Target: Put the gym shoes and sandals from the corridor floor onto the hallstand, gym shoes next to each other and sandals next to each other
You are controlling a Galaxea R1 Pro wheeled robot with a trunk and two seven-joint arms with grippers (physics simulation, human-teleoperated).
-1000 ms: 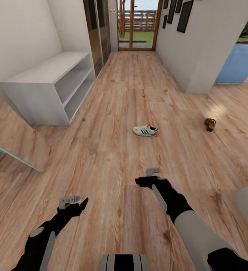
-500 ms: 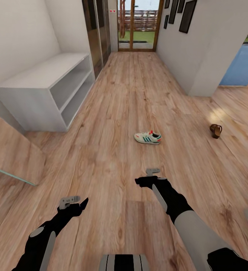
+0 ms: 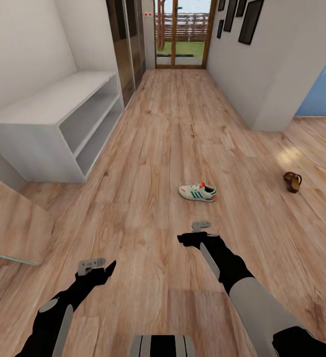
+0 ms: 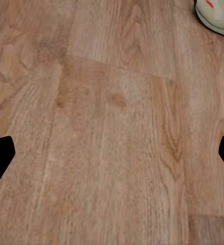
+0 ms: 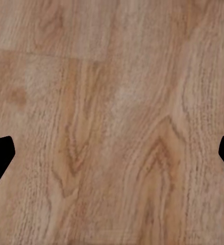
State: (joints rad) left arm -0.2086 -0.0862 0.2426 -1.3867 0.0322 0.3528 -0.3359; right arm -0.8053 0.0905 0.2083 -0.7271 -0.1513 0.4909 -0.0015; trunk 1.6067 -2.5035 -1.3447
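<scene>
**A:** One gym shoe [image 3: 197, 192] and one sandal [image 3: 293, 181] are what I can spot. Going left to right in the head view: the hallstand [image 3: 44, 111] sits at about 10 o'clock against the left wall, its open shelves facing the corridor. The shoe lies on the corridor floor [image 3: 153, 148] at roughly 12 o'clock, well apart from the rack's front edge, with bare planks all round it. The sandal is out at 2 o'clock, past the white wall corner [image 3: 267, 124].

**B:** And the claws?

**A:** Left gripper [image 3: 97, 265] hangs low at 7 o'clock, right gripper [image 3: 198, 233] just short of the shoe. In both wrist views the fingers sit far apart at the edges with only floor between them, so both are spread and holding nothing. The left wrist view catches the shoe's end [image 4: 217, 16] in a corner.
</scene>
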